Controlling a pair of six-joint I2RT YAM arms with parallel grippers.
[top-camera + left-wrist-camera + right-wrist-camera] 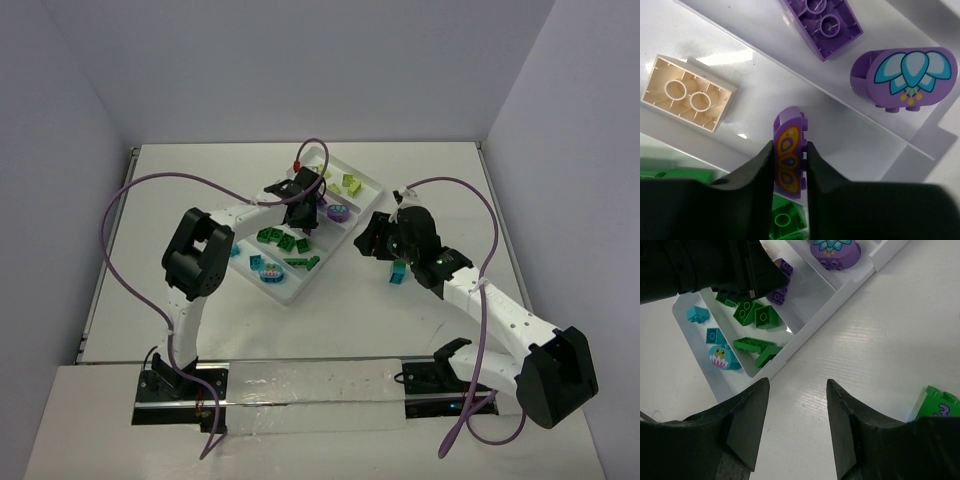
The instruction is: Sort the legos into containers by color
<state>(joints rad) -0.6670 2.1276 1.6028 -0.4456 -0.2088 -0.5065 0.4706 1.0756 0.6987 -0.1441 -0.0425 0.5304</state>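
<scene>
White tabletop [350, 325], tray [291, 300] set slantwise, and my left gripper [790, 147] pinches a purple brick [787, 127] over the lane [840, 145] with a cream brick [687, 92], so it likely needs carrying across the divider [765, 54] to the purple lane [880, 30], while my right gripper [797, 385] hangs spread, empty.

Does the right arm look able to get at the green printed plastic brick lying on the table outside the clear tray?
Probably yes. The right gripper is open and empty over the white table, and the green printed brick lies close beside it with nothing between.
</scene>
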